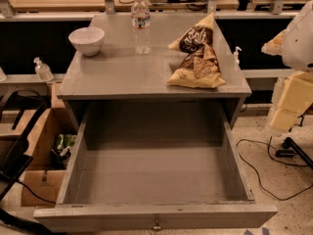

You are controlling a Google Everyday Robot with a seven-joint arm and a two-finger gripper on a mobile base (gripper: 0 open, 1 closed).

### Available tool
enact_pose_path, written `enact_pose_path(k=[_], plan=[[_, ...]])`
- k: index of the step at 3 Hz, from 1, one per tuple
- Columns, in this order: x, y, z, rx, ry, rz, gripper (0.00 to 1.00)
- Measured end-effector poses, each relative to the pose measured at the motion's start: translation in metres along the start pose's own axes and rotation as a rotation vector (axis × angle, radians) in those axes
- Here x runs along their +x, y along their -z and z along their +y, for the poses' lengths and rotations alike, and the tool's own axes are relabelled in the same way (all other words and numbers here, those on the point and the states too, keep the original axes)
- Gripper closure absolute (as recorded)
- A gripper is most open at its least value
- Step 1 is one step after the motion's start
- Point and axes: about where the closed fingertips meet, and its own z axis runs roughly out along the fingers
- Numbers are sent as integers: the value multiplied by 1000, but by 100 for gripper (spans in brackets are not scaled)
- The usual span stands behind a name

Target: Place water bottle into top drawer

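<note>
The water bottle [141, 22] is clear ribbed plastic with a white cap and stands upright at the back middle of the grey cabinet top [127, 75]. The top drawer [83, 153] below is pulled wide open toward me. Its plain grey inside holds nothing, and a small metal pull [156, 225] sits on its front panel. My gripper [288, 116] is at the right edge, at the lower end of the white and pale-yellow arm. It is off to the right of the cabinet, well away from the bottle and beside the drawer.
A white bowl [87, 39] sits at the back left of the top. One chip bag lies on the right side. A small pump bottle [42, 69] stands on a shelf at left. Cardboard boxes [41, 131] and dark cables [259, 170] are on the floor.
</note>
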Motion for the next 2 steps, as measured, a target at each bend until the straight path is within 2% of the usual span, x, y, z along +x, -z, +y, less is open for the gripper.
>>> enact_pose_path(k=[1,2], plan=[[-2,2,-2,10,1,-7,0],[-16,1,-28,50,2,-121,0]])
